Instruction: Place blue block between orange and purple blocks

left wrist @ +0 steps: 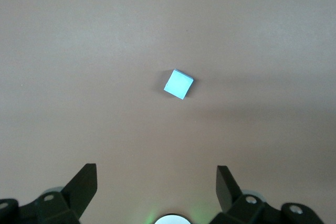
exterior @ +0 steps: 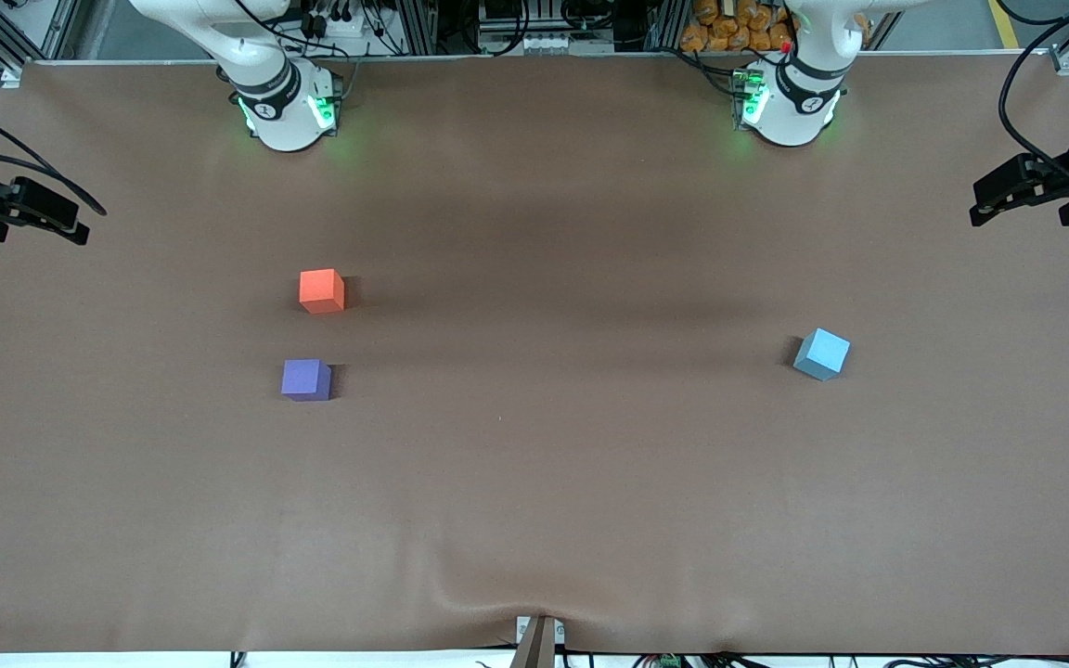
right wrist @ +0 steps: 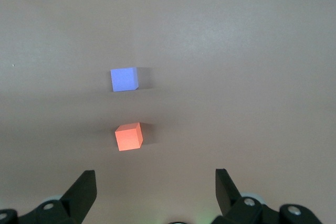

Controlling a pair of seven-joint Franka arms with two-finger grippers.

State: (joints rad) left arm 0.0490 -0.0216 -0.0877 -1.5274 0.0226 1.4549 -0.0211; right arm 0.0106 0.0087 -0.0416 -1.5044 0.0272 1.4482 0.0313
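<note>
**Blue block untouched, both grippers empty**

Three cubes, one per colour. Blue block [exterior: 821, 353] sits mid-right of the front frame, toward the left arm's end, rotated on the mat. Orange block [exterior: 322, 290] and purple block [exterior: 306, 379] centre-left, apart, purple nearer the camera. Left gripper [left wrist: 156, 182] at right edge, right gripper [right wrist: 155, 182] at left edge: fingers spread wide, holding nothing. Likely light, rigid, matte; pinch opposite flat faces, wrist turned to match.

We see a brown table [exterior: 534, 482] bearing an orange block [exterior: 321, 290], purple block [exterior: 305, 379] nearer the camera, and blue block [exterior: 821, 353] well apart.
</note>
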